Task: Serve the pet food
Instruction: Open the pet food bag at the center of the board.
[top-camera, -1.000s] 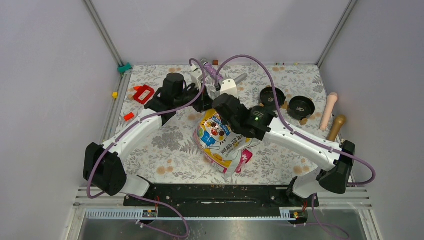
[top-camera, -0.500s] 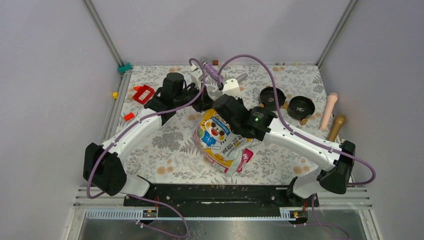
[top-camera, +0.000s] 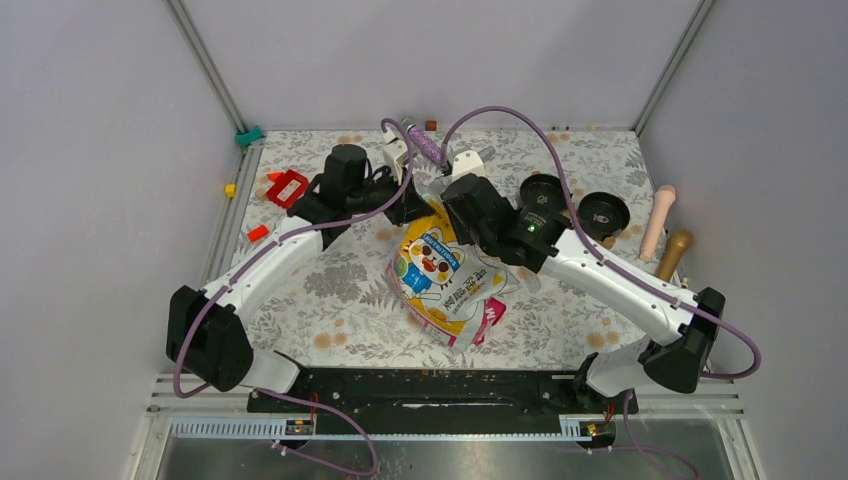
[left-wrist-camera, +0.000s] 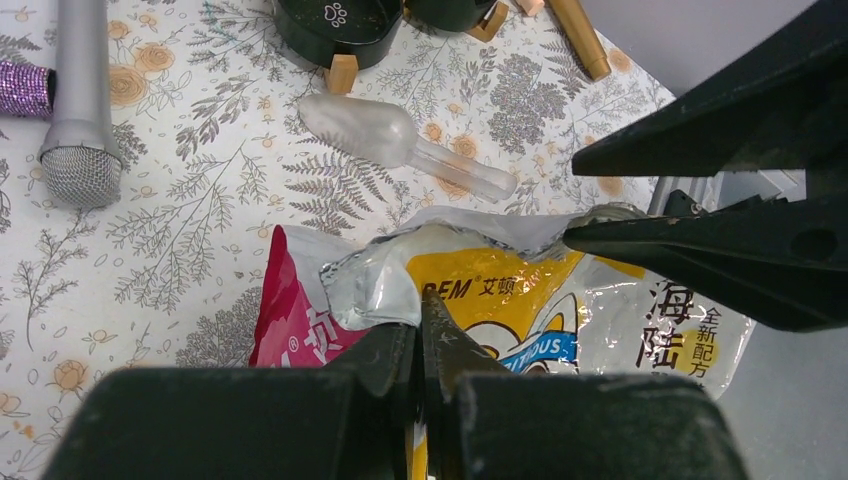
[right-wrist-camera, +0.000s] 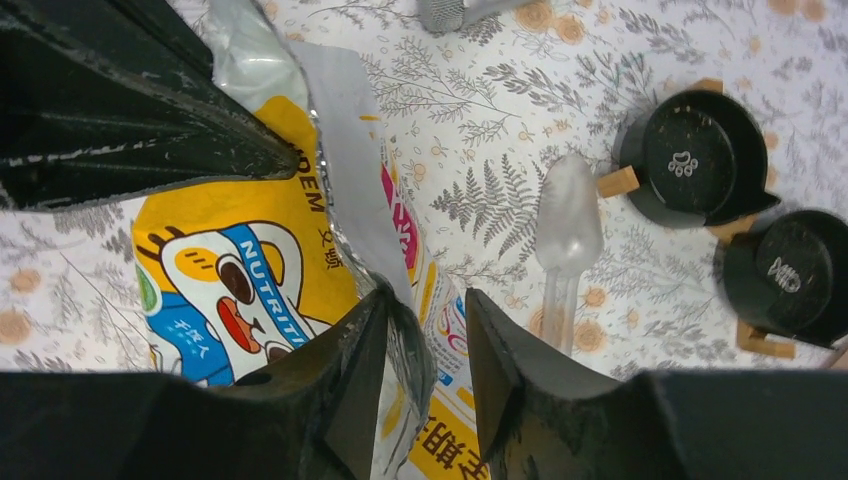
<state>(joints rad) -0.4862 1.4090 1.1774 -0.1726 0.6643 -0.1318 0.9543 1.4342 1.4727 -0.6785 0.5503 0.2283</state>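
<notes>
Left arm (top-camera: 270, 262), right arm (top-camera: 612, 282): white shells, black joints and bases. Purple cable (top-camera: 500, 112) along each (green light (top-camera: 532, 225) on right wrist). Left hand (left-wrist-camera: 420, 335), right hand (right-wrist-camera: 427, 312): black, wedge-shaped.

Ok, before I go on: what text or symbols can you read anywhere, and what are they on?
"NUTRITI" and "TIOUS", both cut off: blue band on the pet food bag.
"EM 艾顿", first letter unclear: bag front.
"海陆" and "全新配方": bag front.
Paw-print sign: black bowl.
Sign that looks like a fish: other black bowl.
Bag's smaller print: too blurred to read.
</notes>
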